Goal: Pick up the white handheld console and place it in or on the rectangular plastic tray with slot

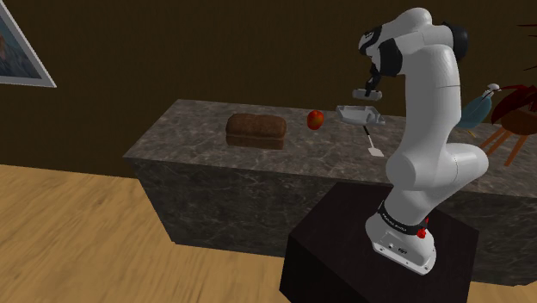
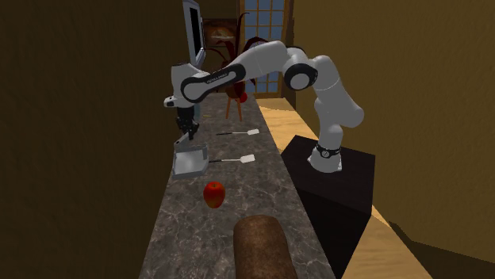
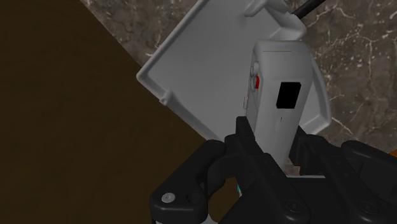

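White console (image 3: 280,95), pinched by its near end between the two black fingers of the gripper (image 3: 273,135), long body sticking out ahead of the hand. We note a black square and a small red mark on the face turned to us. It hangs over the pale grey tray (image 3: 197,63) and, as far as we can tell, is not touching it.

Second exterior view: tray (image 2: 190,161) sits on the marbled counter (image 2: 170,238), close to the brown wall (image 2: 79,119), with a spatula (image 2: 238,161) just beside it. An apple (image 2: 214,193) and a brown loaf (image 2: 266,246) lie further along, well apart from the tray.

What we think could go wrong:
- The console lines up nearer one long rim than the tray's middle (wrist view). Let go here, it may land across that rim and tip out onto the counter.
- The grip is at one end only. A quick move could swing the free end down, so that it strikes the rim first.
- A drop from this height could bounce the console out, since the tray looks shallow.
- Pressing down too far could shove the tray toward the wall, or into the spatula.
- We cannot tell how firmly the tray sits, so any knock is a risk.
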Robot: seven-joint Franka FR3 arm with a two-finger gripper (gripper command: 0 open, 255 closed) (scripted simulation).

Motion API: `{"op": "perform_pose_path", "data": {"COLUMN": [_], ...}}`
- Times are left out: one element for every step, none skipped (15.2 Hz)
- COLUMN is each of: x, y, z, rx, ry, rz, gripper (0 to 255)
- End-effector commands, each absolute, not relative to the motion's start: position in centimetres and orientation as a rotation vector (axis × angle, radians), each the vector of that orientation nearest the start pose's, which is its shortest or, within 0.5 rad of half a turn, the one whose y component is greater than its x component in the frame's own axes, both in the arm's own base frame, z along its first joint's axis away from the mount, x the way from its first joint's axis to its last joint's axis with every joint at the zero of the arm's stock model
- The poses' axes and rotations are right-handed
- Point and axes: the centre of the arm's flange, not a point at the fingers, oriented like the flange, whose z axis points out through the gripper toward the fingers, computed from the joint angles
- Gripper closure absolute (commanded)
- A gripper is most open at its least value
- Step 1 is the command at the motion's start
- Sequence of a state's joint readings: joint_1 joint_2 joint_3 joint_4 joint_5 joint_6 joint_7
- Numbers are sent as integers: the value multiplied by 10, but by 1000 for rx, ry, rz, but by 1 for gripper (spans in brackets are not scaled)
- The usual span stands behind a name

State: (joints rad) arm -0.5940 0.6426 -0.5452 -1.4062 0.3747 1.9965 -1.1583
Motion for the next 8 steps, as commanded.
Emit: {"op": "perform_pose_path", "data": {"x": [389,389,389,389,389,389,389,389], "y": [-602,-602,-602,-602,-602,-602,-602,-602], "z": [359,353,348,343,338,332,327,322], "rx": [-3168,-3168,-3168,-3168,-3168,-3168,-3168,-3168], "ry": [52,52,52,52,52,52,52,52], "rz": [-71,-71,-71,-71,-71,-71,-71,-71], "gripper": [255,255,255,255,255,255,255,255]}}
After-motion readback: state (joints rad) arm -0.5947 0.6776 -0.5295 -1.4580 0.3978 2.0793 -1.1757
